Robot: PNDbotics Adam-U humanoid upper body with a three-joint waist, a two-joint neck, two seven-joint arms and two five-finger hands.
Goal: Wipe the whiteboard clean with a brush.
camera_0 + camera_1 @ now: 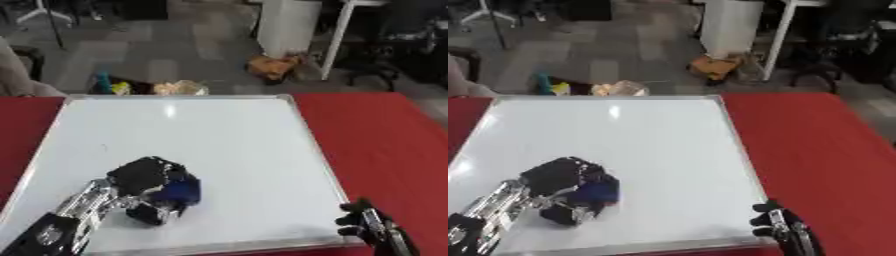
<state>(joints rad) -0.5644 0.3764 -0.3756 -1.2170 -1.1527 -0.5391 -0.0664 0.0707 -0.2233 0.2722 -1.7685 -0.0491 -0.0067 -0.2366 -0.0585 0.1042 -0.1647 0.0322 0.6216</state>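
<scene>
Brush [181, 192]: blue block, low on the left of the whiteboard [219, 145], pressed to its surface. I judge it light and stiff-backed, best held across its top and sides.

Left hand [147, 177]: mine, fingers curled around the brush from above.

Whiteboard: flat on the red table [385, 145], surface looks clean; slick, so the brush should glide.

Right hand [366, 220]: at the board's lower right corner; fingers half open, empty.
</scene>
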